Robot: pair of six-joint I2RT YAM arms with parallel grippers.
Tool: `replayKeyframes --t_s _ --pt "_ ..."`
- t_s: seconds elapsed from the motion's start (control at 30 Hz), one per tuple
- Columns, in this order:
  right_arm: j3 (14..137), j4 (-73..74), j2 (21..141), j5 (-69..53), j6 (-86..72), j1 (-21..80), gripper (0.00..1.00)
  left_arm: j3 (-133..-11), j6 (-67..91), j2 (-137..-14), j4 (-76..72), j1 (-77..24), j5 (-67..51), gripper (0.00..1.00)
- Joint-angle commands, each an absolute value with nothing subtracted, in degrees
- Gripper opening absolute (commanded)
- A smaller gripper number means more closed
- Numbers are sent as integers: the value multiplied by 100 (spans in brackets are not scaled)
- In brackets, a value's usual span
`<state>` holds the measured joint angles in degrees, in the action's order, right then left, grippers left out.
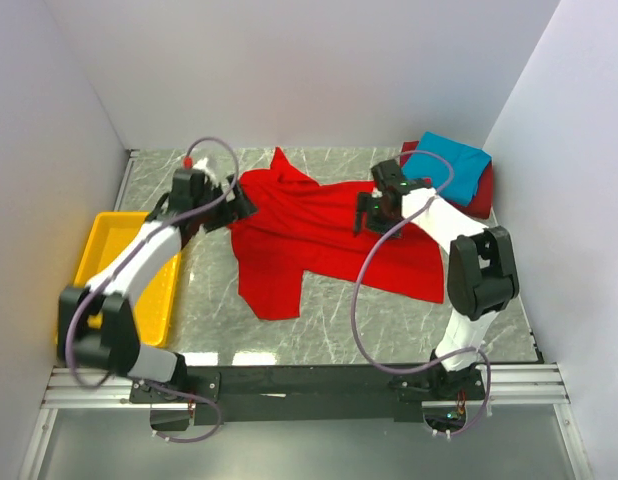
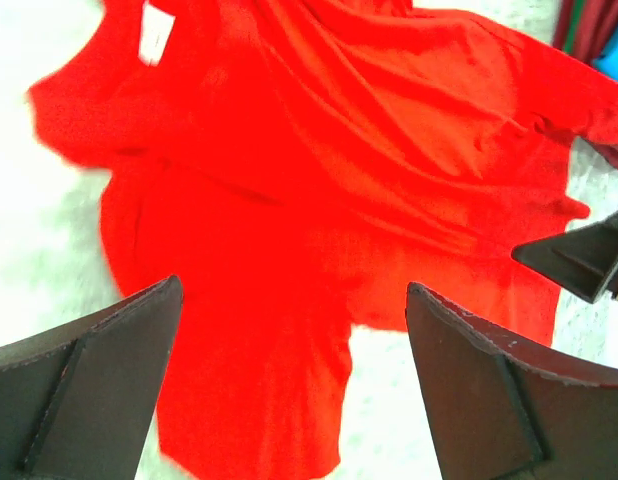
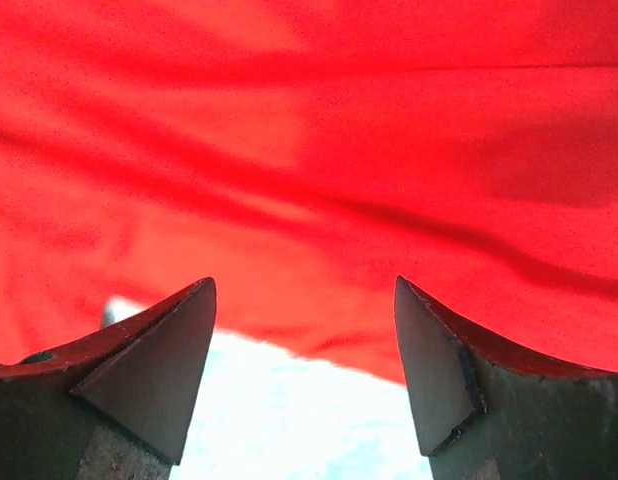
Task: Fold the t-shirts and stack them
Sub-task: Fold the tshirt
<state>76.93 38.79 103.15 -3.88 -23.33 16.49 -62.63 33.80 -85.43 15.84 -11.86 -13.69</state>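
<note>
**A:** The bright red shirt [image 1: 329, 235] is lying rumpled and spread out in the middle of the table [image 1: 389, 320]. There's a small white label [image 2: 154, 40] showing on it.

**B:** And the other two?

**A:** Far right corner. The turquoise shirt [image 1: 447, 165] sits folded on top of the darker red shirt [image 1: 481, 195].

**B:** What about the arms?

**A:** The left gripper [image 1: 241, 207] is at the bright red shirt's left edge, fingers spread, nothing between them. The right gripper [image 1: 372, 213] hangs over its right half, also spread wide, gripping nothing. The yellow tray [image 1: 107, 250] is off on the left side.
</note>
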Motion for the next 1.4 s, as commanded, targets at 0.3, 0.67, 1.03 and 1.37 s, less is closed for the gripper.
replayKeyframes --t_s 0.3,0.67,1.03,1.37 --pt "7681 4491 9843 -1406 -1311 3224 72 -3683 4087 -6742 1504 -1222 -984 99" --pt "7550 4246 10125 -2170 -1142 4121 70 -3103 4649 -5819 1767 -1222 -510 99" --pt "7532 4052 10494 -2136 -1257 4790 66 -2611 5176 -5089 1872 -1222 -369 99" --pt "7690 3877 11012 -1758 -1441 5115 65 -2628 5107 -4975 2074 -1222 -53 99"
